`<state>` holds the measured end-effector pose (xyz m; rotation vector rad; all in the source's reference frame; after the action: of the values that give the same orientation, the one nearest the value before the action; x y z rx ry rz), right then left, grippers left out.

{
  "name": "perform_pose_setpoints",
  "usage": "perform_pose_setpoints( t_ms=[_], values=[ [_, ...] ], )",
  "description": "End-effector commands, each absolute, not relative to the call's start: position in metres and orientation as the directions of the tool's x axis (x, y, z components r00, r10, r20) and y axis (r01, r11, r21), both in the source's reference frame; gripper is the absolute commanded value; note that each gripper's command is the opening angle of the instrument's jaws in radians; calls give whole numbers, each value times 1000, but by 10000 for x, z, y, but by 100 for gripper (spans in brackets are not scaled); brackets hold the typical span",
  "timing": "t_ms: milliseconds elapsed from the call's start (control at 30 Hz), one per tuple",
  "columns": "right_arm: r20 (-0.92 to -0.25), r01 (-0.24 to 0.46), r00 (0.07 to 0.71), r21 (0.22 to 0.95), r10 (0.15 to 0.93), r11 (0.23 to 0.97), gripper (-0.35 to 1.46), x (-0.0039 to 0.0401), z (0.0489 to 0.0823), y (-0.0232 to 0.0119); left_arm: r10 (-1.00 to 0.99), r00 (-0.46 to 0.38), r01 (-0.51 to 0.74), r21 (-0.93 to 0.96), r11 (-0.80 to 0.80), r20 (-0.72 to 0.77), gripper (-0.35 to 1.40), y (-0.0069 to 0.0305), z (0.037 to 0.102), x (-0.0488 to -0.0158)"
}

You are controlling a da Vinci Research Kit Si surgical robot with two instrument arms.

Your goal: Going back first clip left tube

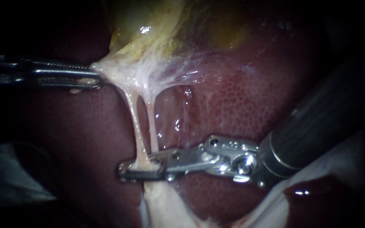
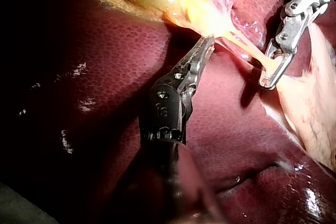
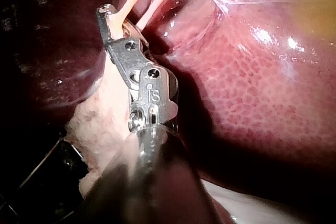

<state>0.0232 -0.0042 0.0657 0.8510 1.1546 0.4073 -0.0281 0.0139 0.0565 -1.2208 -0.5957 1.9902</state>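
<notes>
Two pale tubes run down from the stretched tissue under the gallbladder point(image 1: 148, 29). The left tube point(image 1: 135, 126) passes between the jaws of my right instrument point(image 1: 142, 168), which lie nearly parallel and shut on it low down, just above a pale fatty stump point(image 1: 161, 207). The right tube point(image 1: 152, 126) runs behind those jaws near their base. I cannot make out a clip apart from the jaws. My left instrument point(image 1: 96, 74) is shut on the whitish gallbladder tissue and holds it taut to the left. The left wrist view shows both instruments point(image 2: 209, 41) point(image 2: 269, 74); the right wrist view shows the right jaws point(image 3: 107, 18).
Dark red liver point(image 1: 250, 101) lies behind and around the tubes. A hollow in the liver bed point(image 1: 178, 114) glistens beside the right tube. Pale sheet-like material point(image 1: 343, 169) lies under the right shaft, and a grey cloth point(image 1: 9, 177) lies at the lower left.
</notes>
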Motion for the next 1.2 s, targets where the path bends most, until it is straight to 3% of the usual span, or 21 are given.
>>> perform_pose_setpoints(
  t_ms=[33, 133, 233, 533, 767, 1000, 1200],
  values=[
    [-628, 131, 381, 763, 679, 633, -33, 232, 658, -41, 770, -296, -333, -695, -637, -565, -35, 139, 565, -281],
    [-671, 128, 353, 725, 652, 677, 23, 237, 661, -39, 770, -296, -333, -695, -637, -565, -35, 139, 565, -281],
    [-702, 90, 339, 687, 627, 721, 44, 242, 665, -36, 770, -296, -333, -695, -637, -565, -35, 139, 565, -281],
    [-776, 34, 321, 581, 542, 813, 50, 227, 668, -21, 770, -296, -333, -695, -638, -565, -35, 139, 565, -280],
    [-826, 62, 316, 510, 467, 858, 50, 192, 641, -5, 770, -297, -332, -695, -638, -565, -35, 139, 565, -279],
    [-872, 82, 350, 393, 342, 916, 50, 138, 602, 12, 770, -296, -335, -694, -638, -565, -35, 139, 566, -278],
    [-878, 71, 356, 367, 320, 927, 50, 91, 586, 26, 770, -296, -337, -692, -638, -565, -35, 140, 567, -277]
  ],
)
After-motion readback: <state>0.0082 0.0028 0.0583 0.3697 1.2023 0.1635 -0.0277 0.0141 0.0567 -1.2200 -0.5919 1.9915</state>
